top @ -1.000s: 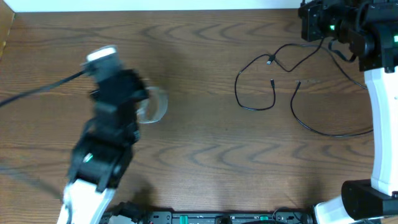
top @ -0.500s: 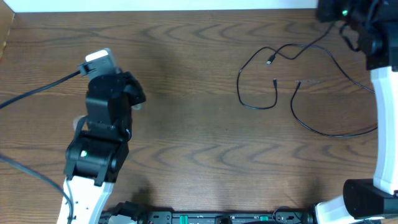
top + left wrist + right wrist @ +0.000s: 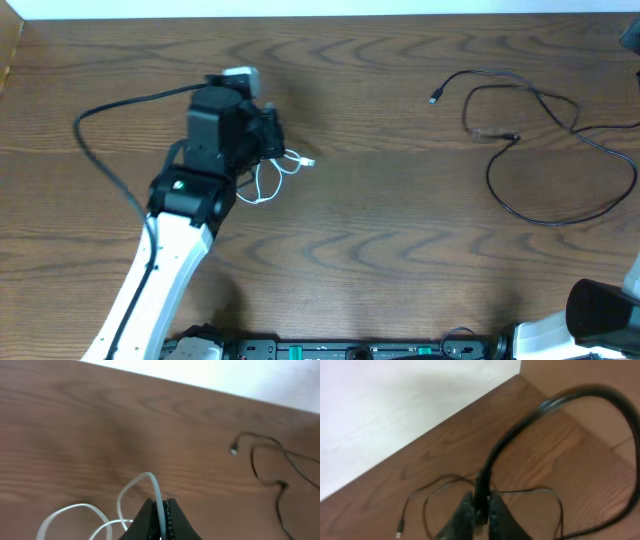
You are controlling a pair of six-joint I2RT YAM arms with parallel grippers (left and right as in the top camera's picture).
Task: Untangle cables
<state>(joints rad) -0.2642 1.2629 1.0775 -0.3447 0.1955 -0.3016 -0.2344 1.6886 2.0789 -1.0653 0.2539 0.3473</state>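
Lower centre of each wrist view: left gripper (image 3: 160, 507) is clamped on the white cable (image 3: 145, 476); right gripper (image 3: 479, 502) pinches the black cable (image 3: 555, 400).

Soft even light, faint shadows; both wrist views are blurred, the near black cable (image 3: 492, 455) smeared thick

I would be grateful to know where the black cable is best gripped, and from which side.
Take the black cable just behind its free plug. That end lies flat on the bare table, apart from the loops, so a gripper coming straight down with jaws across the cord should catch one strand only.
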